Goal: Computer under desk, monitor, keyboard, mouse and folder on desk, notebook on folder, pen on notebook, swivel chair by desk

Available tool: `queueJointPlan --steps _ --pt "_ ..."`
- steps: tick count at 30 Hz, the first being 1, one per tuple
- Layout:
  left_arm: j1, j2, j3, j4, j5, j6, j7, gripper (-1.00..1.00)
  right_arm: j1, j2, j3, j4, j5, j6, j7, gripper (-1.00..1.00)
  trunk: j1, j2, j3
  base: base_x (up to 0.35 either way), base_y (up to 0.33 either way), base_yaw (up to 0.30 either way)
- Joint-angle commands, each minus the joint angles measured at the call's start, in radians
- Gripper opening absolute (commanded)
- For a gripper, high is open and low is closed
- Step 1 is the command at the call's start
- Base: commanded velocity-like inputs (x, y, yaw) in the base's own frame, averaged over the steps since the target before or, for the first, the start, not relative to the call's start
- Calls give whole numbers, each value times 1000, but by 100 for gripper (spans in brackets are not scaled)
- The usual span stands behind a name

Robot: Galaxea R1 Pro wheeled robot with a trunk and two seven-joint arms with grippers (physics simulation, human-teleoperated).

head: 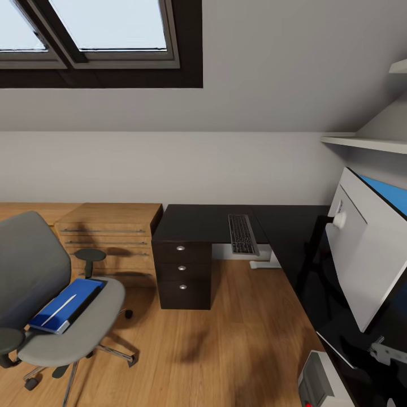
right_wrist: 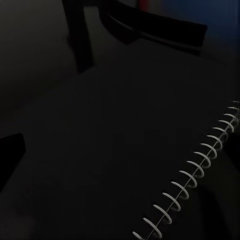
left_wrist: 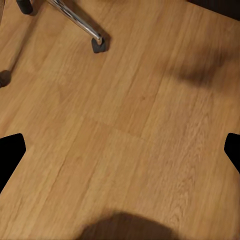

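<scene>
Open wood floor [head: 237, 339] lies beneath the left claw [left_wrist: 120, 150], its fingers spread, with only a chair castor [left_wrist: 98, 45] near. Under the right claw, the desk [right_wrist: 75, 150] carries a spiral-bound notebook [right_wrist: 200, 170] close by, the monitor stand [right_wrist: 82, 35] beyond.

Bright light comes in from the skylight [head: 107, 25] above me. Soft blurry shadows lie on the wood floor [left_wrist: 125, 140]. My right wrist picture is very dark. The desk [head: 294, 237] top is plain black.
</scene>
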Motion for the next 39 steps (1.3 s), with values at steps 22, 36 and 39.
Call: queueJointPlan --steps 22,36,39 --pt "-1 -2 7 -1 -4 -3 3 100 -1 1 -4 6 -5 1 -27 100 11 -22 -10 1 0 0" --pt "-1 -2 8 -1 -4 -3 4 100 -1 1 -4 6 -5 1 -27 100 57 -106 -48 0 0 0" --pt "-1 -2 8 -1 -4 -3 4 100 -1 1 -4 6 -5 1 -27 100 57 -106 -48 0 0 0"
